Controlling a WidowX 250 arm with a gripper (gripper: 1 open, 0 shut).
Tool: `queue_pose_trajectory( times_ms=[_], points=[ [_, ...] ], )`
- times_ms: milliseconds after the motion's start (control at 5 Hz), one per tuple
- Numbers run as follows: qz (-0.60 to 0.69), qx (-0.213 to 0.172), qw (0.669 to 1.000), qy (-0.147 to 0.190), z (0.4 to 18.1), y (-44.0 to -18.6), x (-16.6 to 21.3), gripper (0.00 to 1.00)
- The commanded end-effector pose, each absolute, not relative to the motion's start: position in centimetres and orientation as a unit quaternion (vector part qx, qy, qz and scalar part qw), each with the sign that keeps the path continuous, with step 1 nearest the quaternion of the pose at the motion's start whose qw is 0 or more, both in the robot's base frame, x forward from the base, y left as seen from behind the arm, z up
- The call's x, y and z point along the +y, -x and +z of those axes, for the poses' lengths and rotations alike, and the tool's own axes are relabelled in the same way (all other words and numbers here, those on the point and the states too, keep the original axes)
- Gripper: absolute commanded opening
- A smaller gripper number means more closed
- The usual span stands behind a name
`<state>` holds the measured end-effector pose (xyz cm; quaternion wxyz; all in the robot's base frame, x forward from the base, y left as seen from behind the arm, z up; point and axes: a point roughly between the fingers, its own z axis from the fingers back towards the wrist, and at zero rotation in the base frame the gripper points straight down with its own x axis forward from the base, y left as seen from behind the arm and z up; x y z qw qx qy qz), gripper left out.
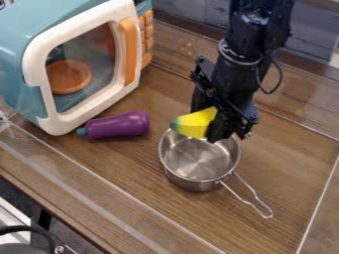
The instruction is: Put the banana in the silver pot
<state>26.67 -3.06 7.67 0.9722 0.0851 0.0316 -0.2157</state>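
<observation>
The yellow banana (195,124) hangs in my black gripper (209,123), which is shut on it and points straight down. It hovers just above the far rim of the silver pot (196,162), a shiny round saucepan with a thin wire loop handle running toward the front right. Part of the banana is hidden behind the fingers. The pot's inside shows nothing in it.
A purple toy eggplant (118,125) lies on the wooden table left of the pot. Behind it stands a teal-and-white toy microwave (73,62) with an orange item inside. A clear plastic wall (79,179) borders the table at the front left.
</observation>
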Motion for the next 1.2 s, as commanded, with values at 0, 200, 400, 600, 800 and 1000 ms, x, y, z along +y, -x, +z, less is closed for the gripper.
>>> queue_pose_trajectory(
  times_ms=[0, 200, 400, 600, 800, 1000],
  points=[
    [-0.201, 0.003, 0.976, -0.088, 8.41, -27.01, -2.7, 0.0],
    [-0.197, 0.0, 0.977, -0.087, 8.06, -26.99, -2.73, 1.0],
    [-0.194, 0.0, 0.977, -0.084, 7.94, -26.88, -2.84, 1.0],
    [-0.196, 0.001, 0.977, -0.083, 8.26, -26.89, -2.74, 1.0],
    [-0.197, 0.001, 0.977, -0.083, 8.51, -26.94, -2.63, 1.0],
    [-0.197, -0.001, 0.977, -0.082, 8.77, -27.07, -2.48, 1.0]
  ],
)
